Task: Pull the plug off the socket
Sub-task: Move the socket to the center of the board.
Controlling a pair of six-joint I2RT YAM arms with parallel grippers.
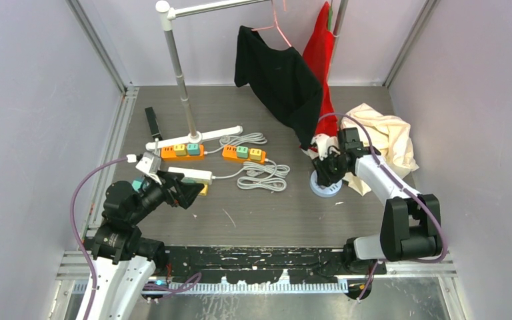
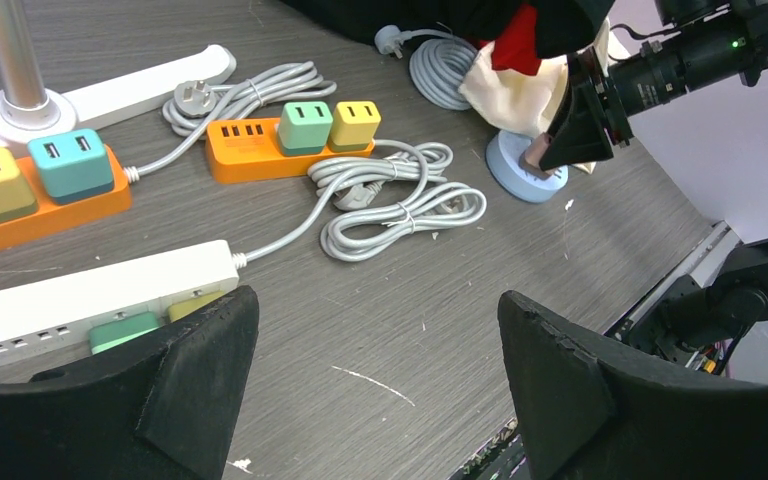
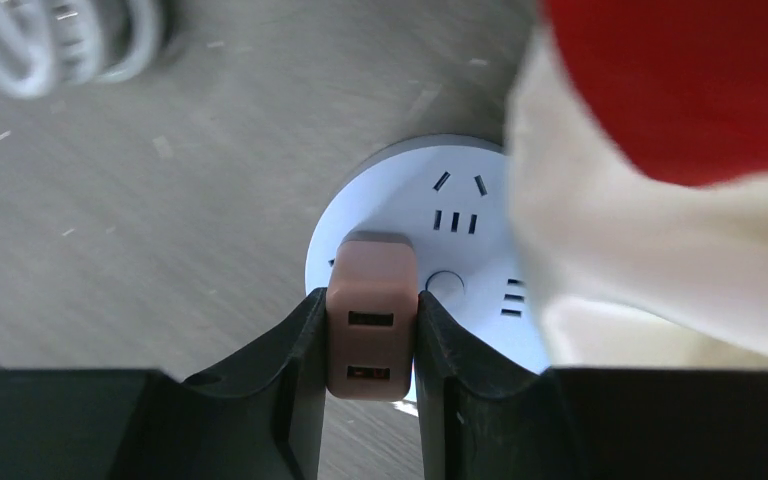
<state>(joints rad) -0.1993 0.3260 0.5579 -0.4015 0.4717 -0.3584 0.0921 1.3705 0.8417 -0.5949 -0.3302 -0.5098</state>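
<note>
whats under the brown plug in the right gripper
A round white socket hub, its free slots showing beside the brown plug. The plug hides its own prongs and whatever lies directly beneath it; cream cloth covers the hub's right side.

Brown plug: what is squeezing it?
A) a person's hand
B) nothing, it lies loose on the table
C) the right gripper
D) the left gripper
C: the right gripper pinches the brown plug from both sides as it sits in the round white socket.
</note>
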